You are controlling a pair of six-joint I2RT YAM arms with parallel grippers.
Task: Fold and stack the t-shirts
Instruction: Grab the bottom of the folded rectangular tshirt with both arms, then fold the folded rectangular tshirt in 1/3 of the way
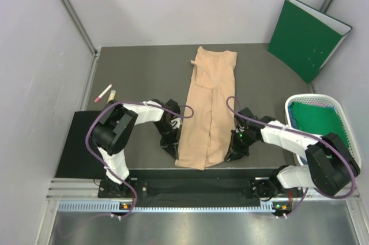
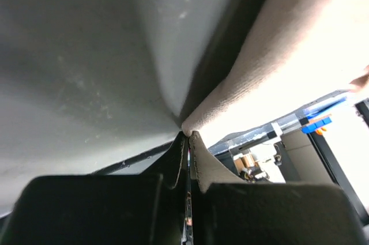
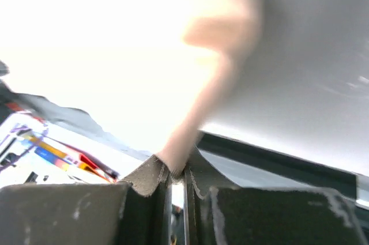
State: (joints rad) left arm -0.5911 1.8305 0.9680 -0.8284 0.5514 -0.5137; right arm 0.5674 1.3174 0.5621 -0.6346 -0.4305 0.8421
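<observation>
- Pinching the near end: left gripper (image 1: 172, 144) is pressed together on the lower-left edge of the peach t-shirt (image 1: 204, 112). Right gripper (image 1: 237, 150) nips the lower-right edge, cloth between its jaws in the wrist view.
- Peach t-shirt lies mid-frame on the table (image 1: 138, 72), a long narrow strip with its sides folded in, running lower centre to upper centre.
- Handling, my guess: light, limp, will sag between grips. Take both corners of one end and keep them level, or the side folds may slip open.
- White basket (image 1: 323, 97) at the right edge holds a green t-shirt (image 1: 320, 121) and a blue t-shirt (image 1: 293, 119), bunched, not folded.
- Green folder (image 1: 305, 37) leans upper right; contents not visible.
</observation>
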